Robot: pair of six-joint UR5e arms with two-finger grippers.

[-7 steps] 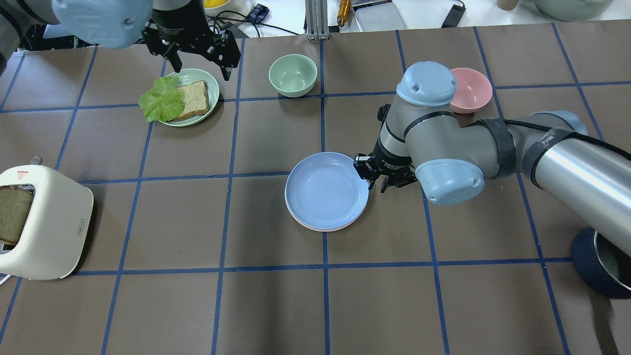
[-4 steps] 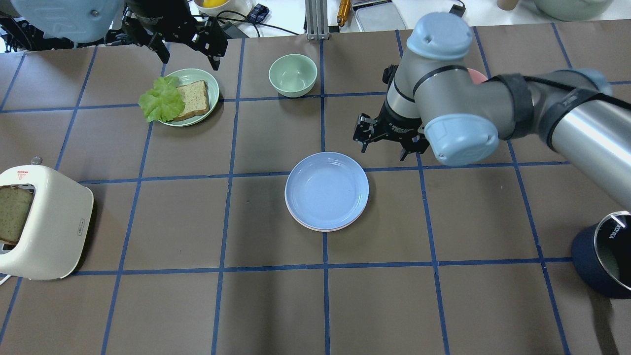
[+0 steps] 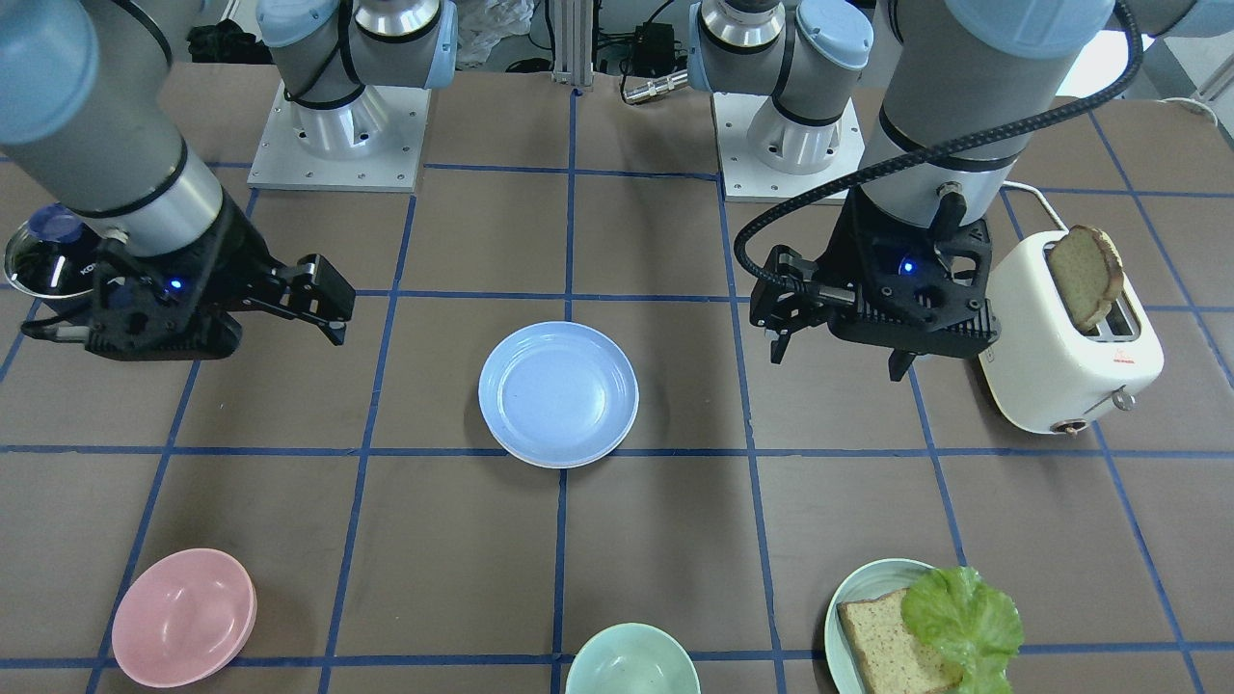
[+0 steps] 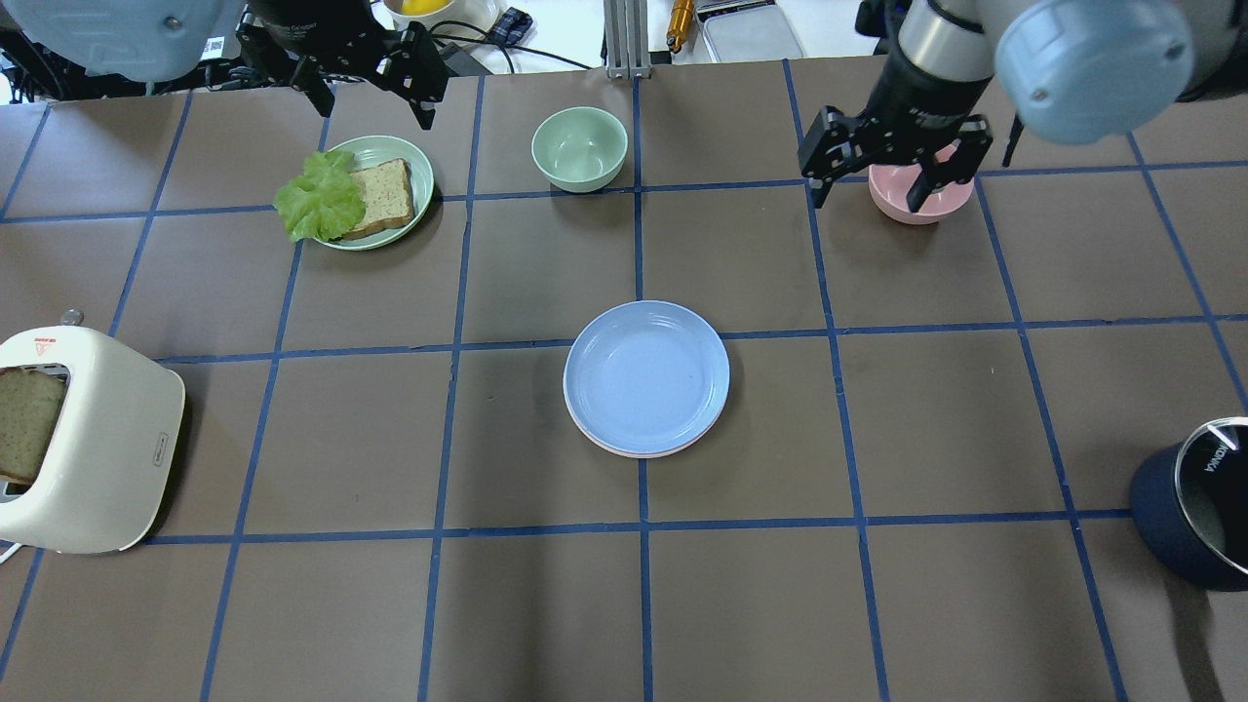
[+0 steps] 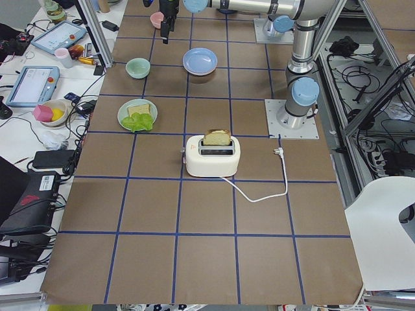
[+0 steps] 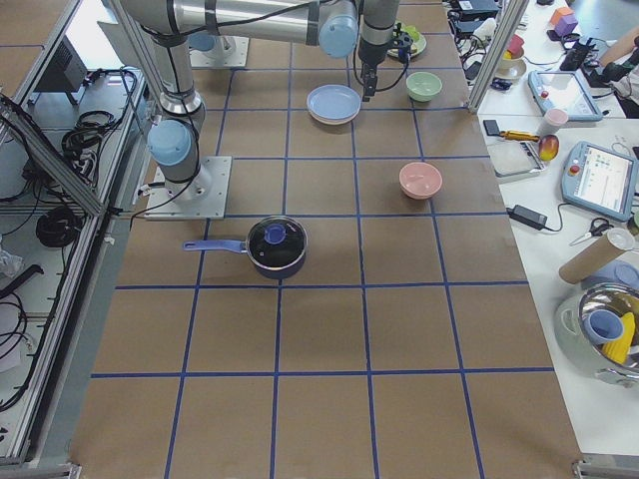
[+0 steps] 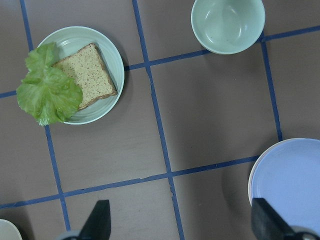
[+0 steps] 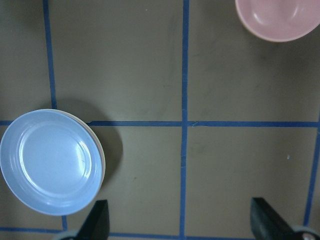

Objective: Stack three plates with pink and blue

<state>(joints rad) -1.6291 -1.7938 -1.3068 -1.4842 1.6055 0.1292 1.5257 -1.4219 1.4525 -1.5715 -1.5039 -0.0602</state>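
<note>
Stack (image 4: 646, 378) flat at middle of worktop (image 4: 926, 409), touched by no hand. Blue plate (image 3: 559, 390) on top: round, shallow, matte, right way up. Pale rim of lower plate (image 4: 639, 455) peeks from under; colour unclear.

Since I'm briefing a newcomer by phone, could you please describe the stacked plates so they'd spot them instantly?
On the brown table gridded with blue tape, look at the middle. The plate stack sits there, light blue on top with a pale rim peeking beneath. Unlike the green bowl, pink bowl and bread plate, it is blue and flat.

light blue plate (image 4: 646, 375), pink bowl (image 3: 183, 617)
</note>
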